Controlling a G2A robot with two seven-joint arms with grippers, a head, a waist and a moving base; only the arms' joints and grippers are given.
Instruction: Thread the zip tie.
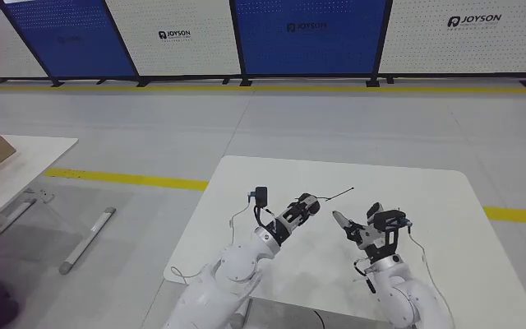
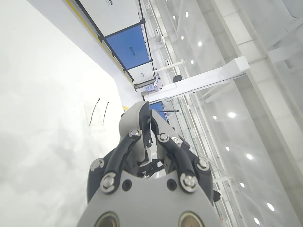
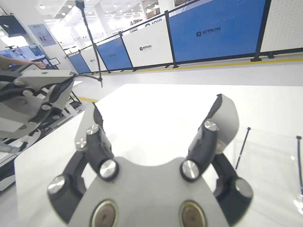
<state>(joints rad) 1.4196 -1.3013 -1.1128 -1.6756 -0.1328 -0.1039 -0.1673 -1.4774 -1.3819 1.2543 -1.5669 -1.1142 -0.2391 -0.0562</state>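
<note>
While left end effector [image 1: 312, 200] pinches zip tie [image 1: 337, 195] | over table [image 1: 427, 215], inside edges

zip tie [image 3: 91, 36] tail hidden between fingers [image 2: 133, 119] (left), spare tie [image 3: 299, 157] cropped

Four zip ties show: two raised zip ties [image 3: 91, 37] and two lying zip ties [image 2: 94, 112], [image 2: 105, 112]. Two tools: left tool [image 1: 312, 200] and right tool [image 1: 355, 215]. One worktop [image 1: 427, 247].

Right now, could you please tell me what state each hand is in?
Left hand: closed on the zip tie.
Right hand: open, holding nothing.
</note>
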